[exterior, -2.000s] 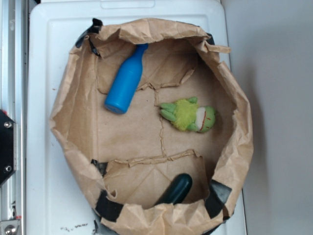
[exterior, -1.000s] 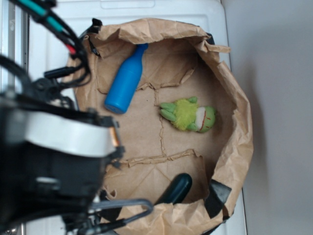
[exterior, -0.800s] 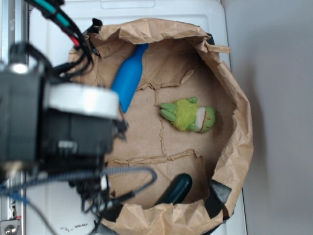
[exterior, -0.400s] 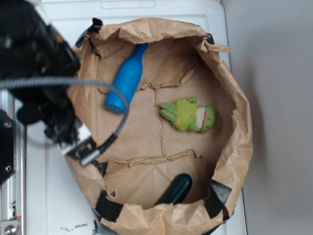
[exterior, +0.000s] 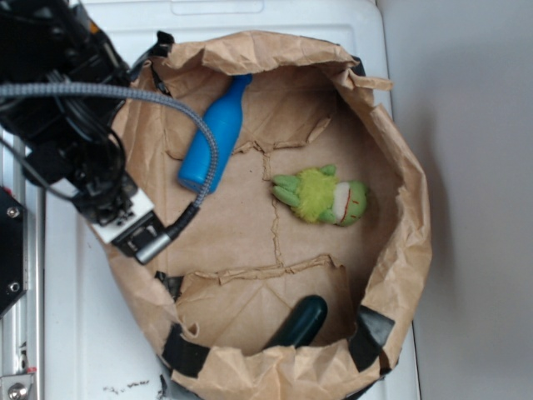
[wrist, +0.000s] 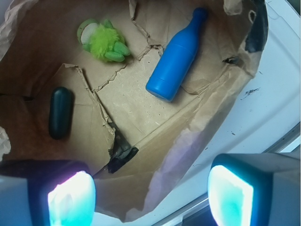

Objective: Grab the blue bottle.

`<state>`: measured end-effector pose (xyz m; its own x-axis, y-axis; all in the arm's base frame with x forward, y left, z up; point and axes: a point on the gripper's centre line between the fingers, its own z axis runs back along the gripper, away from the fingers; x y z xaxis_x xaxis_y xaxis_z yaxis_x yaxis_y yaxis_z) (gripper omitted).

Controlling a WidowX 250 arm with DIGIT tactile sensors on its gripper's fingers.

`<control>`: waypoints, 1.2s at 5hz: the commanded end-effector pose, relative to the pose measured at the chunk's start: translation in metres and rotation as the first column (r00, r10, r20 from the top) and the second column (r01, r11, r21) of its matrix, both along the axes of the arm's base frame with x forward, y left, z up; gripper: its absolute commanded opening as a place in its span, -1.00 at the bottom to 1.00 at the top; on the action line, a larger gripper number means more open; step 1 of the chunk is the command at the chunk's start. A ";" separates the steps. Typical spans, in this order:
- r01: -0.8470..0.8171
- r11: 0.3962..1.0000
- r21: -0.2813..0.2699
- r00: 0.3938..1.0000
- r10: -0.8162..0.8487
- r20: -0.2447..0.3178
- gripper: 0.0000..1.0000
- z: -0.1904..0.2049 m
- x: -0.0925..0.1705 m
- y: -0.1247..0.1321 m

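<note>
The blue bottle [exterior: 218, 133] lies on its side in the far left part of the brown paper bag [exterior: 405, 242], neck pointing to the bag's far rim. A grey braided cable crosses its lower body in the exterior view. My arm [exterior: 62, 100] hangs over the bag's left rim, beside the bottle and apart from it. In the wrist view the bottle [wrist: 176, 59] lies well ahead of my gripper [wrist: 150, 195]. The gripper is open, with only the bag's rim and the white surface between its pads [wrist: 70, 200].
A yellow-green plush toy [exterior: 321, 196] lies right of the bag's middle. A dark green rounded object [exterior: 300, 322] rests against the near wall. The bag's crumpled walls stand up all round on a white lid [exterior: 83, 333]. A metal rail [exterior: 17, 275] runs along the left.
My arm came into view at the lower left, swept up along the bag's left side and now sits at the upper left. The bottle and both toys have not moved.
</note>
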<state>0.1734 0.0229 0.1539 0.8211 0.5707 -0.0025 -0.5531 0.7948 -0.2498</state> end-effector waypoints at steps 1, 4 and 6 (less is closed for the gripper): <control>-0.125 0.988 0.092 0.991 0.120 0.059 1.00 0.004 0.026 -0.008; -0.240 0.958 0.158 0.971 0.235 0.051 1.00 -0.026 0.057 -0.008; -0.259 0.954 0.153 0.965 0.262 0.003 1.00 -0.053 0.064 0.022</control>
<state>0.2388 0.0376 0.0980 0.6628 0.7452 0.0727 -0.7370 0.6665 -0.1122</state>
